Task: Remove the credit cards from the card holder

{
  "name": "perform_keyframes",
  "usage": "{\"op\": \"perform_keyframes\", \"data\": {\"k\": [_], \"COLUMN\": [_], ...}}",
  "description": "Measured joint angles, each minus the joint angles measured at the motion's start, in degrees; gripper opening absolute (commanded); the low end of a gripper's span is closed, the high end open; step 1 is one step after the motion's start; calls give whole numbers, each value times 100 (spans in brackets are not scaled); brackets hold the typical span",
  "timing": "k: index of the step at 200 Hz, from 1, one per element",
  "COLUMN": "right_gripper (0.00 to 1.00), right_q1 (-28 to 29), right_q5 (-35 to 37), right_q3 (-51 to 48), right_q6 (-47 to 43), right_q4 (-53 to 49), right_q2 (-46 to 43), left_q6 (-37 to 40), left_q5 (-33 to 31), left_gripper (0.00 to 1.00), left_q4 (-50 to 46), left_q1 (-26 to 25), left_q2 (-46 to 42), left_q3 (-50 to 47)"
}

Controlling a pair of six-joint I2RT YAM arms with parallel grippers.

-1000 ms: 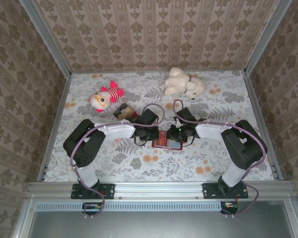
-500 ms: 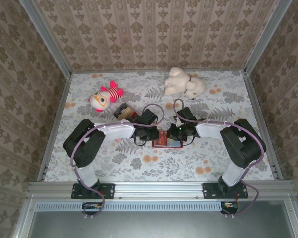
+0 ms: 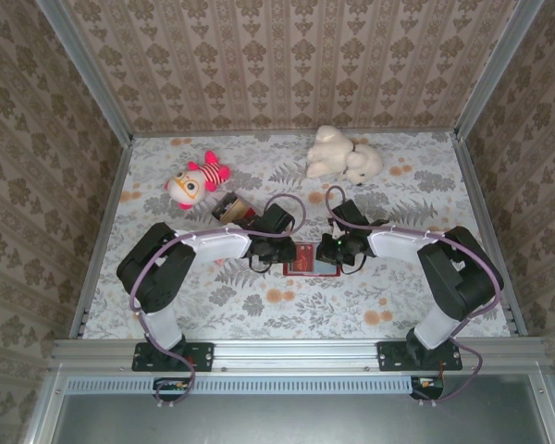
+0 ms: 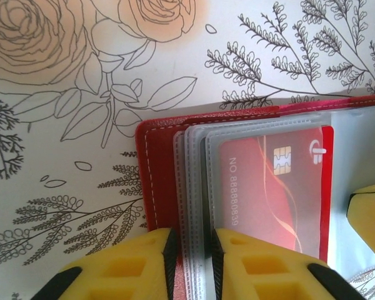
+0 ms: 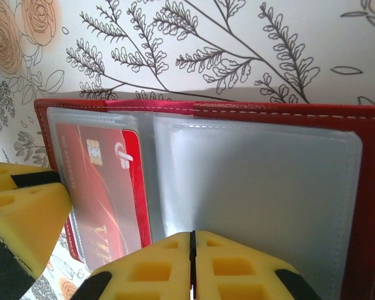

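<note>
Lying open and flat on the floral bench (image 3: 398, 296), the card holder (image 3: 307, 260) is seen near the middle, directly between the two claws. The left claw (image 3: 291, 250) is set at its left edge and the right claw (image 3: 326, 252) at its right half, both low over it.

In the left wrist view, the red cover is seen with a staggered stack of clear sleeves (image 4: 197, 187) on top. A red credit card (image 4: 269, 187) with a gold chip is lodged inside the innermost sleeve, its bright red edge sticking out a little towards the fold. The left claw's yellow fingers (image 4: 137, 262) are held a narrow gap apart, and the edges of the sleeves are seen in that gap. Whether the sleeves are actually gripped cannot be told. A yellow corner of the other claw is seen at the right edge of this view.

In the right wrist view, the right claw's fingers (image 5: 237, 269) are pressed together with only a thin line between them, at the near edge of a large clear pocket (image 5: 256, 187) on the holder's right half. Nothing can be made out between them. The card is seen to their left, beyond the fold, close to the left claw.

Well apart, towards the far side of the bench, a white plush toy (image 3: 342, 154), a red-and-white doll (image 3: 196, 179) and a small box (image 3: 229, 207) are seen.
</note>
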Motion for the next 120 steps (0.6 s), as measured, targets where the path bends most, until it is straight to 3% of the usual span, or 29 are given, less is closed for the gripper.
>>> {"op": "perform_keyframes", "data": {"k": [54, 120], "right_gripper": [20, 17], "right_q1": [0, 0], "right_q5": [-461, -643], "right_q3": [-94, -63], "right_q6": [-22, -46], "right_q4": [409, 522], "right_q2": [-24, 170], "left_q6": [68, 70], "left_q5": [4, 20], "left_gripper": [18, 18], "left_q4": [-66, -66], "left_q1": [0, 2], "left_q2": [-11, -11], "left_q3": [13, 13]}}
